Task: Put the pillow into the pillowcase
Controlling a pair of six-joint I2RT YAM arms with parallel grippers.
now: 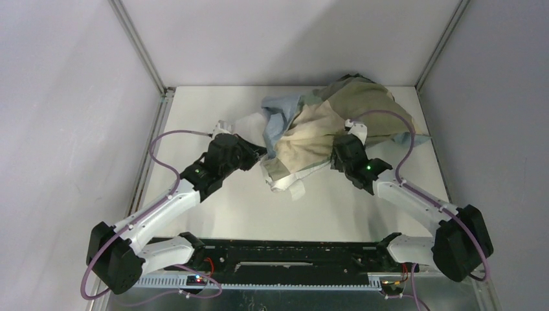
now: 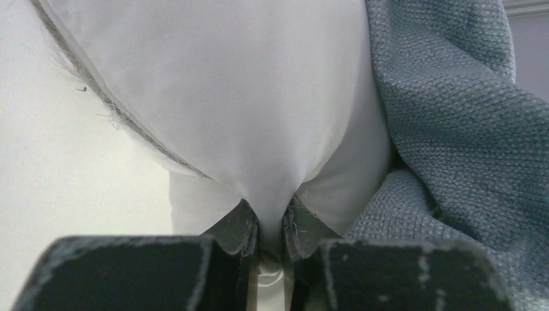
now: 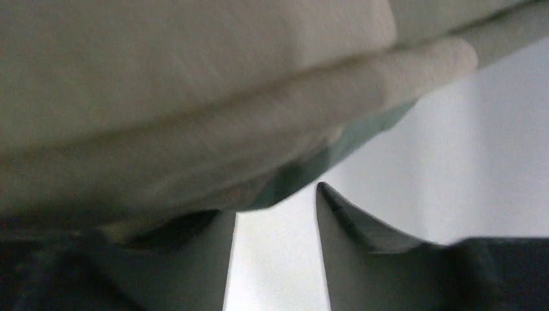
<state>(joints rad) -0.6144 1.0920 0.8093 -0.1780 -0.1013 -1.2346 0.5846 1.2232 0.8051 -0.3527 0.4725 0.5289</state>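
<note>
Plainly at risk of slipping: pinches only a thin fold of the pillow (image 2: 246, 97) in the left gripper (image 2: 268, 223), closed tight on it, and could lose that fold under a hard push toward the far right corner of the counter (image 1: 226, 214). Could equally bunch the pillowcase (image 2: 453, 97) instead of feeding it on. Holds nothing in the right gripper (image 3: 275, 259), parted at a moderate gap, with cloth merely resting over one finger. Lies heaped near the far right corner, mostly wrapped in the pillowcase, one white corner poking toward the near edge. Bulges straight ahead of the left gripper, touching it; hangs just above the right gripper.
</note>
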